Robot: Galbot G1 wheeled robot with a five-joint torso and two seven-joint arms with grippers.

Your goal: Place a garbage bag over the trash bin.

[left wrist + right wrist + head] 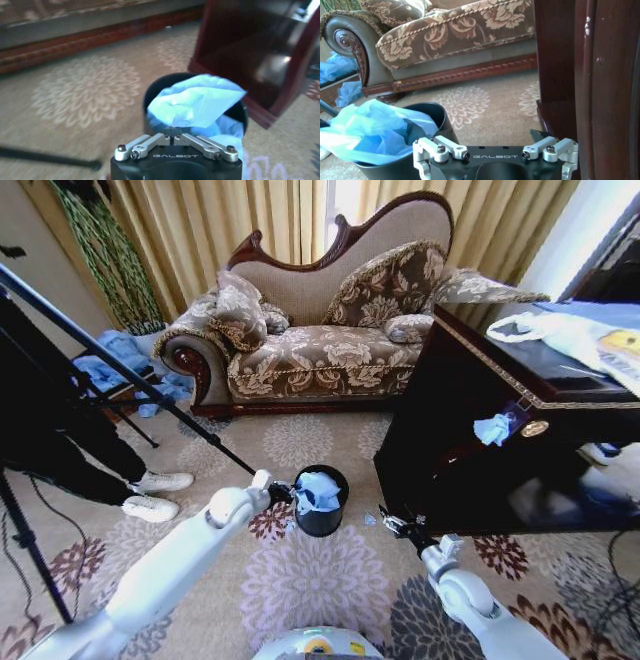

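Sitting at the head view's lower centre on the patterned carpet, the trash bin [321, 505] is holding the crumpled garbage bag [316, 490]. The left gripper [171, 138] – fingers closed – is pinching the film; the right gripper [495, 150] is waiting beside it, fingers open.

"GALBOT" on left gripper [172, 139], right gripper [495, 149]

Crumpled pale-blue garbage bag [317, 491] bunched inside upright black trash bin [321, 519].
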